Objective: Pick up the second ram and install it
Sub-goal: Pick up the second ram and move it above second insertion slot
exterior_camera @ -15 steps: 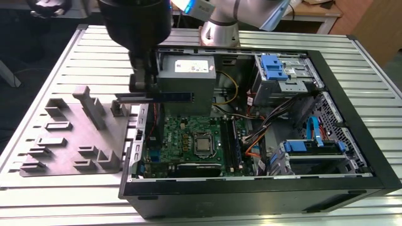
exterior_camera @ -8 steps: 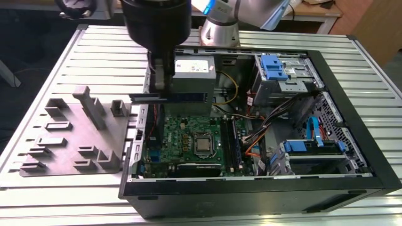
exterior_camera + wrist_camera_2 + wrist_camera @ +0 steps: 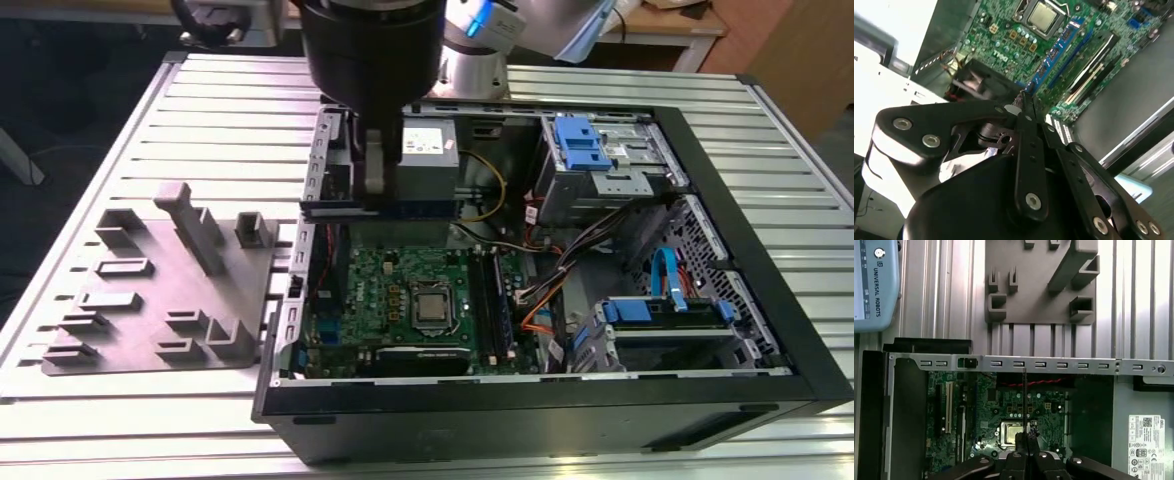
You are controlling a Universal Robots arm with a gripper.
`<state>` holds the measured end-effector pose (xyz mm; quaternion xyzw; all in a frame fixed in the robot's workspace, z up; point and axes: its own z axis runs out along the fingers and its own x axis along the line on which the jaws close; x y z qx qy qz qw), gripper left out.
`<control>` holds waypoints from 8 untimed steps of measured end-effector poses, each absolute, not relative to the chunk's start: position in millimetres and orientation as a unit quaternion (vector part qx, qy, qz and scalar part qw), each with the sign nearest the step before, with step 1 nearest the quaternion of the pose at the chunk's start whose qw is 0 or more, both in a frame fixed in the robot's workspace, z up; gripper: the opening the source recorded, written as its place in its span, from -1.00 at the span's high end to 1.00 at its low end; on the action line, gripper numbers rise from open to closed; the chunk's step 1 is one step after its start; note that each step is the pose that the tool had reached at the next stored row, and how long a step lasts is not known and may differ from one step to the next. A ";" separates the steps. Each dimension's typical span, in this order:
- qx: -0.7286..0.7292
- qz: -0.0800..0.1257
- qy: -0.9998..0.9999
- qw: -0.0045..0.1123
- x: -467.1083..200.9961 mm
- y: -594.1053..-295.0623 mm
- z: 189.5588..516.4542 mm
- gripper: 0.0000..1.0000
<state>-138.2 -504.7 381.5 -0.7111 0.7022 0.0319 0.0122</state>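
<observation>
**Second ram clamped in the gripper above the open case**

The second ram (image 3: 1025, 400) is grasped in the gripper (image 3: 378, 195), whose 2 fingers are pressed tight on it. In the first wrist view it appears edge-on, a thin dark line running out from between the fingertips, over the motherboard (image 3: 387, 290) and toward the perforated metal rim of the computer case (image 3: 747, 330). In the exterior view the gripper hangs over the open case, above the motherboard end nearest the power supply (image 3: 430, 150) and just beside that unit. The CPU socket (image 3: 434, 300) lies further down the board. The black memory slots (image 3: 1061, 42) run alongside the socket, well apart from the gripper. Blue-tabbed drive cages and bundled cables fill the half of the case on the exterior view's right. Outside the case, on the exterior view's left, the grey holder tray (image 3: 147, 290) with its upright posts lies on the ridged aluminium tabletop (image 3: 200, 110).
</observation>
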 end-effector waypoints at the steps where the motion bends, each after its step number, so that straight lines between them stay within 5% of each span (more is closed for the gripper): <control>1: -0.711 0.032 0.702 0.012 -135.8 -504.7 381.0 0.84; 8: -0.710 0.032 0.703 0.012 -115.0 -504.7 378.6 0.84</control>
